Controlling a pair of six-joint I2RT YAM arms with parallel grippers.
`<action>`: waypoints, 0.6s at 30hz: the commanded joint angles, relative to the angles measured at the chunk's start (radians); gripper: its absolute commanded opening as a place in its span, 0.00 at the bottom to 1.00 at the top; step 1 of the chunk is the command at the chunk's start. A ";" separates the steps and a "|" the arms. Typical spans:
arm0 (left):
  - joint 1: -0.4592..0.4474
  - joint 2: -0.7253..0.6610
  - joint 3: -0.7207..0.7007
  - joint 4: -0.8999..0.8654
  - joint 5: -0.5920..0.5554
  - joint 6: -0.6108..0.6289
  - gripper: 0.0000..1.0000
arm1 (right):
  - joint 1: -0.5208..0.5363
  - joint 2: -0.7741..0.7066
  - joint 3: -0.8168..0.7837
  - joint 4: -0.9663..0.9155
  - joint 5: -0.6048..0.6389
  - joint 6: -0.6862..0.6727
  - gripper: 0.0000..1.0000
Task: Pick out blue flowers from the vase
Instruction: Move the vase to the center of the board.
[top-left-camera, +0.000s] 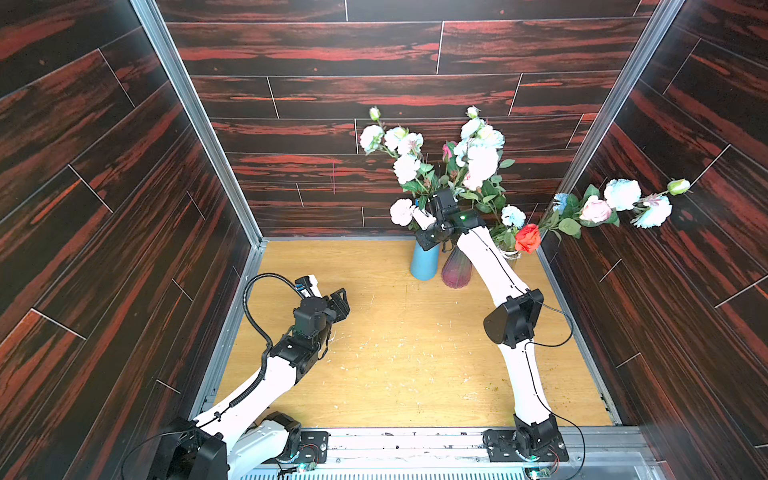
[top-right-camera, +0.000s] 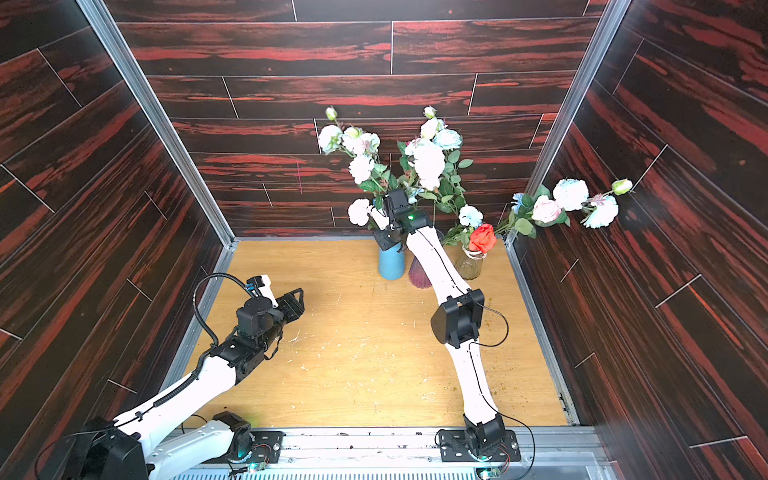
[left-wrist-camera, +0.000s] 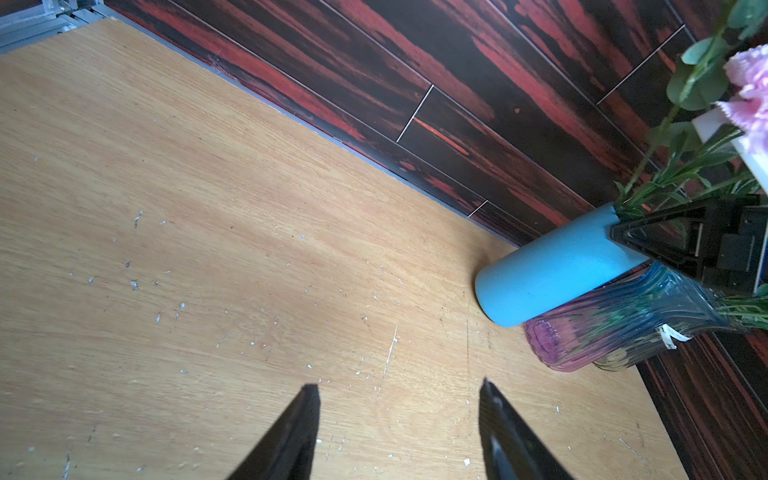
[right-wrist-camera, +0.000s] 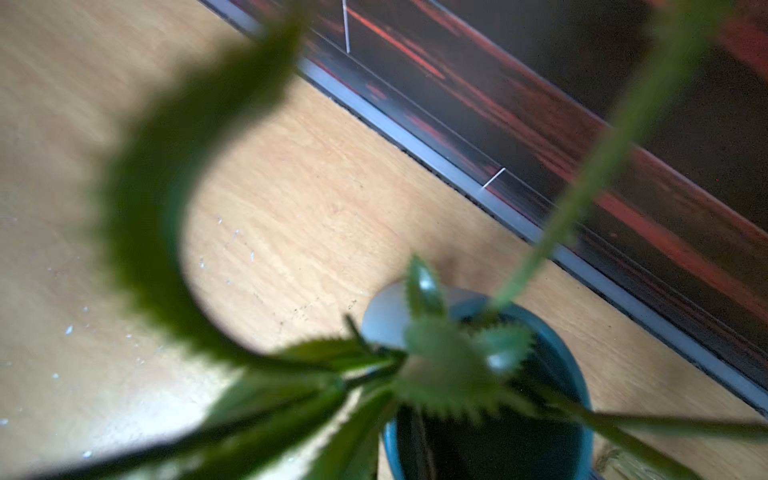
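- A grasp is judged to be the step in hand: the right gripper (top-left-camera: 428, 244) is lowered among the stems just above the mouth of the blue vase (top-left-camera: 424, 264), at the back of the table.
- Its fingertips are hidden by blurred leaves in the right wrist view, and only one finger (left-wrist-camera: 621, 232) is shown in the left wrist view. Whether a stem is clamped cannot be told.
- The blue flowers (top-left-camera: 622, 193) are seen as ruffled pale blue-white heads. Several lean out of a clear jar (top-right-camera: 469, 266) toward the right wall, near a red rose (top-left-camera: 528, 237). Others are mixed into the tall bouquets behind the gripper.
- A purple glass vase (top-left-camera: 456, 272) is set between the blue vase and the jar, just beside the blue one.
- Next, a straight upward pull is judged to be called for, so that neighbouring stems are not dragged and no vase is tipped.
- The left gripper (left-wrist-camera: 398, 384) is held partly open and empty, raised over the table, well apart from the vases.
- The table (top-left-camera: 395, 353) is light wood, scratched and flecked with white. It is enclosed by dark red-black wood-grain walls (top-left-camera: 311, 50).
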 joint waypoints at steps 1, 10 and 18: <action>0.004 -0.001 0.029 -0.002 -0.004 0.016 0.63 | 0.016 -0.001 0.006 -0.108 -0.063 0.021 0.12; 0.004 -0.008 0.025 -0.002 -0.009 0.015 0.62 | 0.058 -0.068 -0.007 -0.120 -0.122 0.040 0.04; 0.003 -0.017 0.017 0.003 -0.012 0.013 0.62 | 0.077 -0.119 -0.009 -0.128 -0.132 0.061 0.00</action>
